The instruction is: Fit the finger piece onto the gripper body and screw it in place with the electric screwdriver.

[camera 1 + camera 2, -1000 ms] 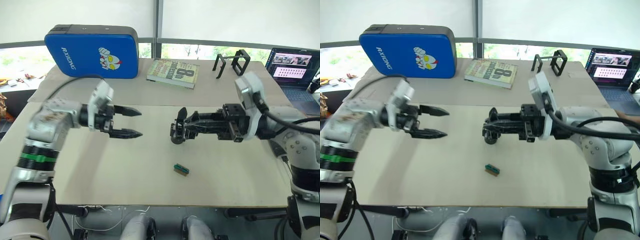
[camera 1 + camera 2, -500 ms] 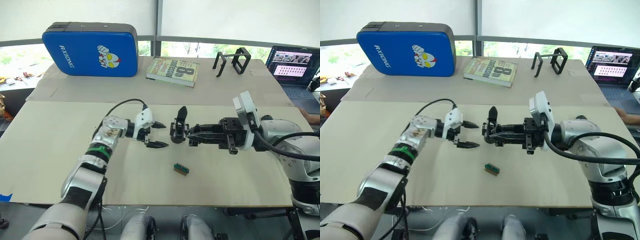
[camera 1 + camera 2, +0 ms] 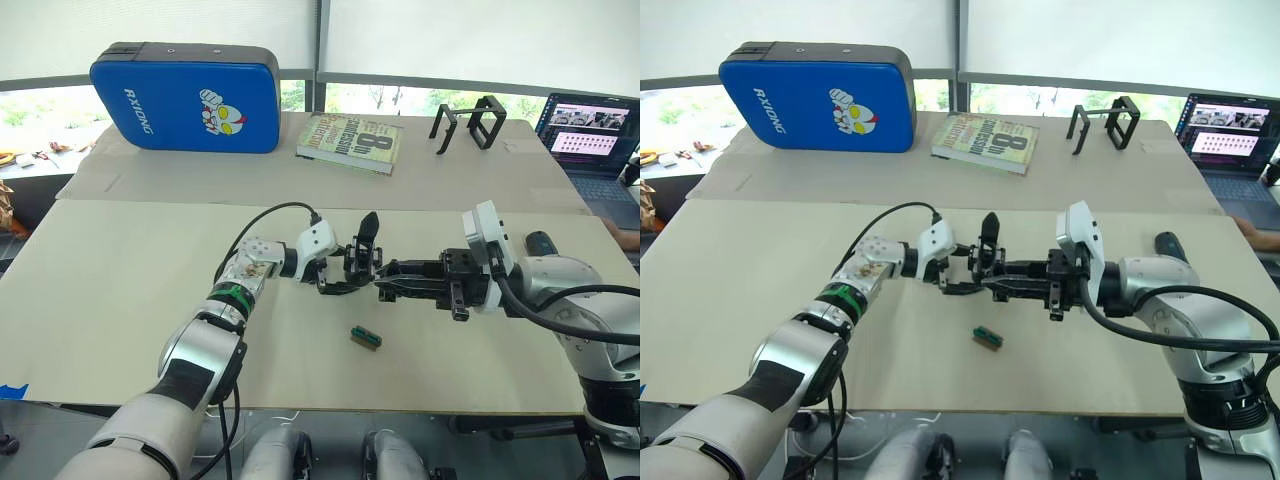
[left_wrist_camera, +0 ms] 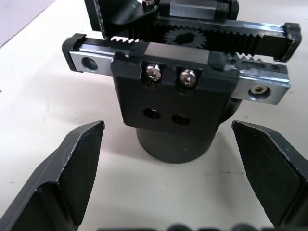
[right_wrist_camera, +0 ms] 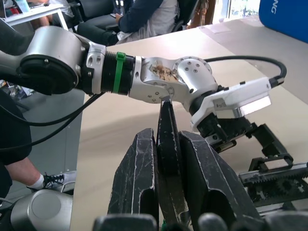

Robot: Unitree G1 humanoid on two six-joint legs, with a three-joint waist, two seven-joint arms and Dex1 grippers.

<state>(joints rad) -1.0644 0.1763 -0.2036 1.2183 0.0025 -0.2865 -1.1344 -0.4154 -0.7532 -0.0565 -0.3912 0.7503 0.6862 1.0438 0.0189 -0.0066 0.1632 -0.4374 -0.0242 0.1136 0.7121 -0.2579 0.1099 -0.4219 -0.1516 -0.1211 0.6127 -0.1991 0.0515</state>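
The right tool (image 3: 385, 288) pinches the gripper body (image 3: 360, 262) above the worktop (image 3: 120, 290). The left tool (image 3: 338, 282) is spread wide around its round base.

Beige table (image 3: 120, 270) before bright windows (image 3: 420, 100) with white blinds (image 3: 480, 40).
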